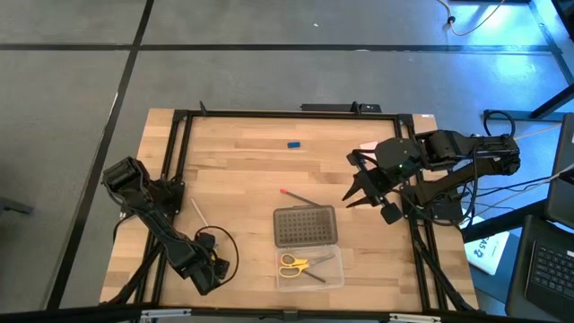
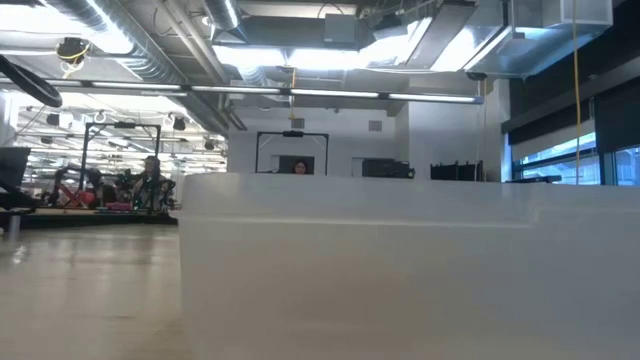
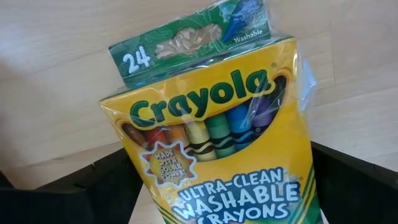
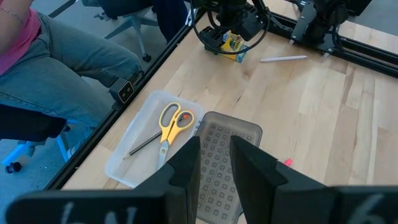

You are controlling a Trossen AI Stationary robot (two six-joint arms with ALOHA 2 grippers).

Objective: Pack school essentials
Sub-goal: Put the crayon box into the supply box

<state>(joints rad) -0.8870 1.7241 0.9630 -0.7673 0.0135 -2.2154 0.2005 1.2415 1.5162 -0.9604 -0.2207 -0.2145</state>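
My left gripper [image 1: 208,266] is at the table's near left corner, open around the green-yellow crayon box [image 3: 217,130], which also shows in the right wrist view [image 4: 235,45]. My right gripper [image 1: 360,187] hangs open over the right half of the table, just right of the grey dotted lid [image 1: 305,226]. The yellow-handled scissors [image 1: 293,264] and a dark pencil [image 4: 144,144] lie flat in the clear case [image 1: 309,269]. On the bare wood lie the blue eraser [image 1: 292,143], the red pencil [image 1: 299,196] and the pale pencil [image 1: 197,213]. My left gripper has the crayon box's lower part [image 3: 155,199] between the two open fingers, one on each narrow side. The printed front faces the wrist camera and the green flap end [image 3: 186,43] points away from the gripper. Whether the box rests on the table cannot be told.
A black frame [image 1: 179,135] runs around the tabletop. The case's pale wall [image 2: 400,280] fills the lower right of the low view. A seated person [image 4: 56,68] is just beyond the table's near edge. Bare wood lies between the eraser and the lid.
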